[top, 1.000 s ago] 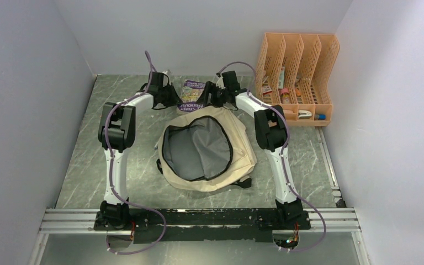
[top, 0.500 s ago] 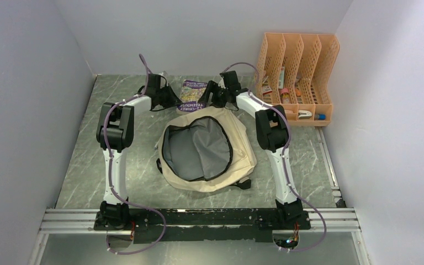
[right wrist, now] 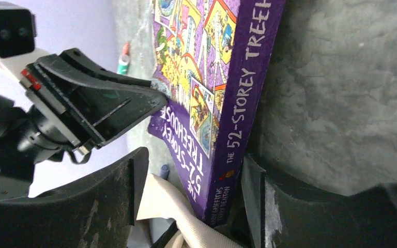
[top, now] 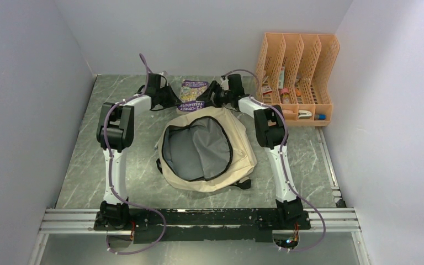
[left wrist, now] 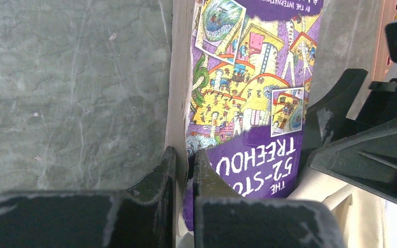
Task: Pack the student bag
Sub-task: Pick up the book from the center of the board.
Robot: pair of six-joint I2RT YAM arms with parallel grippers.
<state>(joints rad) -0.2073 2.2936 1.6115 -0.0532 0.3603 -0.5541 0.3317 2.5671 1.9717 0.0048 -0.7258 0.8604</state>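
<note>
While outstretched, left hand (left wrist: 186,157) pinches book (left wrist: 248,103).

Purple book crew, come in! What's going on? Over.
Left pincer shut on book, at its edge; right pincer open, straddling the spine. Student bag unzipped, gaping, right beside book. Nothing seen blocking.

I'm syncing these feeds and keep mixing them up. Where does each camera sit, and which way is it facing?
Top external: above and behind the bases, looking down the table at the open student bag, book and orange file organizer; both arms whole.
Left wrist: on the left arm, looking along the left gripper, pinched on the book's edge.
Right wrist: on the right arm, looking along the right gripper, open astride the book's spine.
Shared: both wrist views show the book and the opposite gripper.
</note>
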